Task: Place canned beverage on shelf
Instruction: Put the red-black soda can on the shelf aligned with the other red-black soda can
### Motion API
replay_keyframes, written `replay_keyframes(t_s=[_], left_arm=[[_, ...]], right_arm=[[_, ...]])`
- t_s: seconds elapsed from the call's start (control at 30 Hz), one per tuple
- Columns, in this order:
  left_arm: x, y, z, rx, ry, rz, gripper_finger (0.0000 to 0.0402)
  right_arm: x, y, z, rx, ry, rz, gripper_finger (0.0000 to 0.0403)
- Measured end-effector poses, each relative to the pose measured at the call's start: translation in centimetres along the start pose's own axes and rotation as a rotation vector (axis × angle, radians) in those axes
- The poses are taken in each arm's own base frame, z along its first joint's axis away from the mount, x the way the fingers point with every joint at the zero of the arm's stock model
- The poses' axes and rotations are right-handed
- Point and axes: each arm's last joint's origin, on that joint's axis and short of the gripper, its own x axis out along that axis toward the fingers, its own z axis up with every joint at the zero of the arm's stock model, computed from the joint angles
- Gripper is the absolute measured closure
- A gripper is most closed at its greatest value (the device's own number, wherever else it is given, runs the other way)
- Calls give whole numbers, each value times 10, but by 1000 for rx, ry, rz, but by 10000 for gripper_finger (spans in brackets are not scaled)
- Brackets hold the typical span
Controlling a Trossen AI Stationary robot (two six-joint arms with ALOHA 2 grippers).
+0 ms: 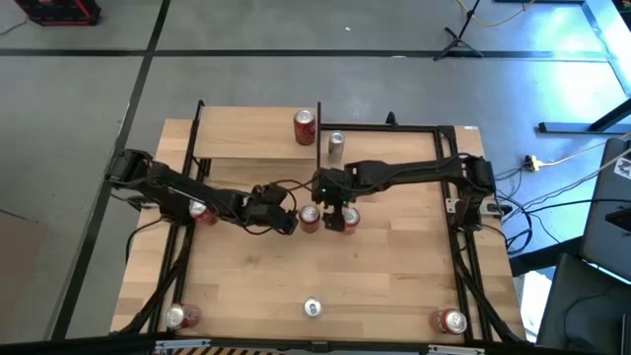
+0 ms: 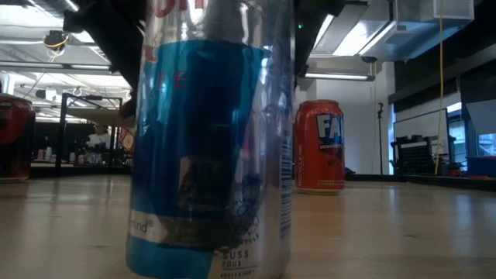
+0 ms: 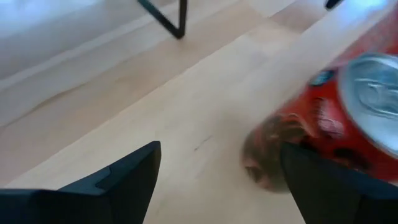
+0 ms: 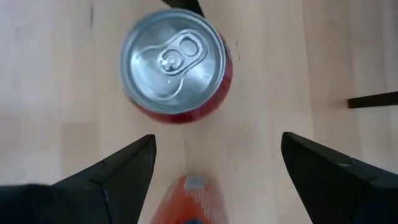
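Left pincer: spread, empty, just left of a red can at frame centre.
Right pincer: spread, above another red can.
Risk: crowded pincers could topple either can.

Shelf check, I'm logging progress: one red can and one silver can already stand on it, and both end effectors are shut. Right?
Not quite. Only a red can stands on the shelf; the silver can stands on the table to the right of it, and both wrist views show each end effector's fingers spread open.
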Motion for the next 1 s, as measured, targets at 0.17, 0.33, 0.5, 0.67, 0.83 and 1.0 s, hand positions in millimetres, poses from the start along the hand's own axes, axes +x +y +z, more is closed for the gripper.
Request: replay_keyframes(t_s=[0.17, 0.33, 0.5, 0.67, 0.83, 1.0], left_arm=[[-33, 6, 8, 11, 5, -48, 79], [-76, 15, 14, -2, -17, -143, 79], [-108, 28, 12, 28, -6, -202, 79], [-122, 38, 9, 82, 10, -204, 79], [-124, 41, 6, 149, 25, -195, 79], [-124, 41, 5, 166, 34, -194, 79]], right_arm=[[-29, 3, 14, -45, -74, 34, 63], [-40, 5, 30, -8, -200, 57, 63], [-40, 8, 33, 4, -236, 116, 63], [-20, 9, 27, 3, -214, 77, 63], [1, 7, 20, 45, -191, 52, 63], [12, 9, 16, 39, -207, 67, 63]])
